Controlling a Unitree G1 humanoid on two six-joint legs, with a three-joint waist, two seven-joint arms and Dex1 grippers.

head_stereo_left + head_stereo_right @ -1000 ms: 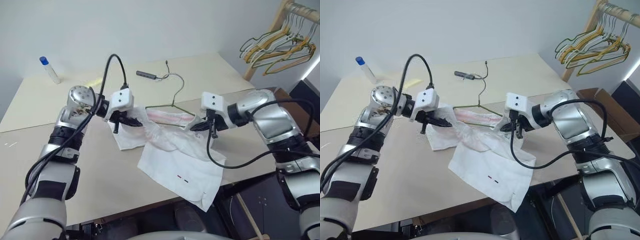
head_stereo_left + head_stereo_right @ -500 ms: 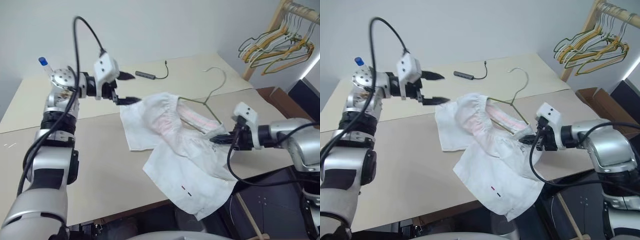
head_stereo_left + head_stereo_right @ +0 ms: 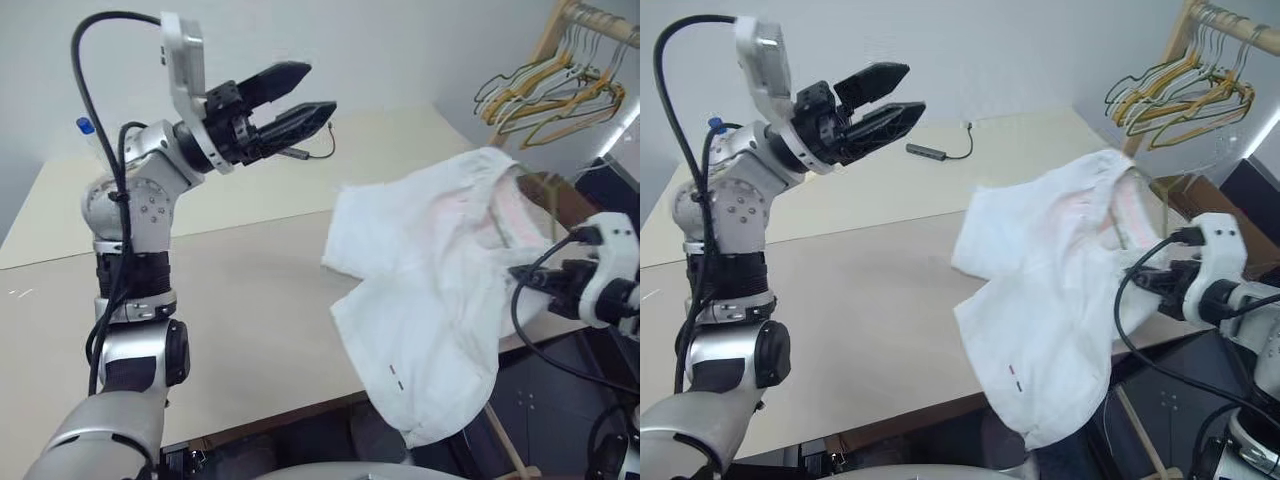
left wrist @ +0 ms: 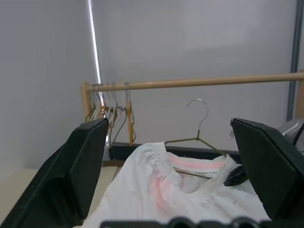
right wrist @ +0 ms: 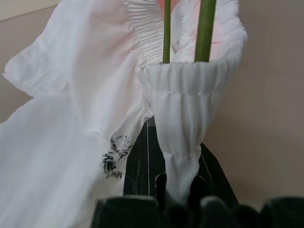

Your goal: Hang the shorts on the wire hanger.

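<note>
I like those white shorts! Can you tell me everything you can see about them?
The shorts are white, crinkly cloth with a gathered elastic waistband and a faint pink print. They hang lifted over the table's right edge, one leg drooping below it. The wire hanger is threaded inside the waistband, its hook sticking up. The right pincer is shut on a pinch of the waistband. The left pincer is open, raised well away.

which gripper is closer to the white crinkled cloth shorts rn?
Right. The right gripper is shut on the white crinkled cloth shorts' waistband; the left gripper hangs open, raised above the table, well clear of them.
</note>
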